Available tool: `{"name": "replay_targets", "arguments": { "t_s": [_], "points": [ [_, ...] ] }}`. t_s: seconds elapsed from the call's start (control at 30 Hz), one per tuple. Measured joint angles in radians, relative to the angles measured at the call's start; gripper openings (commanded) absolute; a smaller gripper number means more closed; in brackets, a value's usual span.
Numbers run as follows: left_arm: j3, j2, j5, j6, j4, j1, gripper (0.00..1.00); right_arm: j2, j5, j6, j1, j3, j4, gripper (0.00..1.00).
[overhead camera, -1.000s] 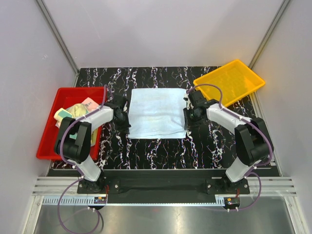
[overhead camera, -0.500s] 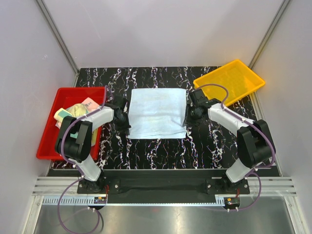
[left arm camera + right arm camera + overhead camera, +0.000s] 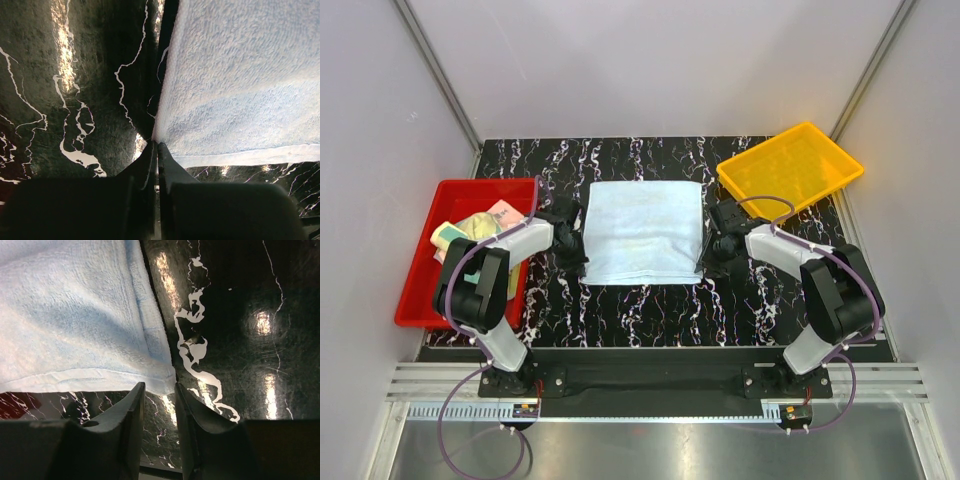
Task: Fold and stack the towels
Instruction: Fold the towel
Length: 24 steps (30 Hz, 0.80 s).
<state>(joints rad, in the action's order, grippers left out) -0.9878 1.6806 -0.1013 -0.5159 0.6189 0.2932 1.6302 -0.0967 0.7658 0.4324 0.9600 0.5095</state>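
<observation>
A light blue towel (image 3: 645,232) lies folded flat on the black marbled table, filling the upper right of the left wrist view (image 3: 240,80) and the upper left of the right wrist view (image 3: 75,315). My left gripper (image 3: 578,258) is shut, its tips (image 3: 156,146) right at the towel's near-left corner. My right gripper (image 3: 710,262) is open, and the near-right corner sits just ahead of its gap (image 3: 159,387) with nothing between the fingers. More towels, pale yellow-green (image 3: 460,232) and peach-pink (image 3: 505,212), lie crumpled in the red tray.
The red tray (image 3: 425,290) stands at the table's left edge. A yellow tray (image 3: 790,168) sits at the back right, tilted. Grey walls close in the table on three sides.
My right gripper has slid toward the near side along the towel's right edge, down to its near corner, and its jaws have opened wider. The left arm has not moved.
</observation>
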Motion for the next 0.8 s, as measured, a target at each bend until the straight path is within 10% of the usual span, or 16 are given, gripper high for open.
{"name": "replay_targets", "arguments": {
  "t_s": [0.37,0.57,0.8],
  "points": [
    [0.000,0.000,0.000,0.000,0.000,0.000,0.00,0.002,-0.002,0.045,0.000,-0.055,-0.054,0.34],
    [0.000,0.000,0.005,0.000,0.000,0.000,0.00,0.002,-0.001,0.039,0.000,-0.069,-0.079,0.06],
    [-0.001,-0.004,0.013,0.000,0.023,0.000,0.00,-0.005,-0.003,0.011,0.000,-0.067,-0.078,0.04]
  ]
}}
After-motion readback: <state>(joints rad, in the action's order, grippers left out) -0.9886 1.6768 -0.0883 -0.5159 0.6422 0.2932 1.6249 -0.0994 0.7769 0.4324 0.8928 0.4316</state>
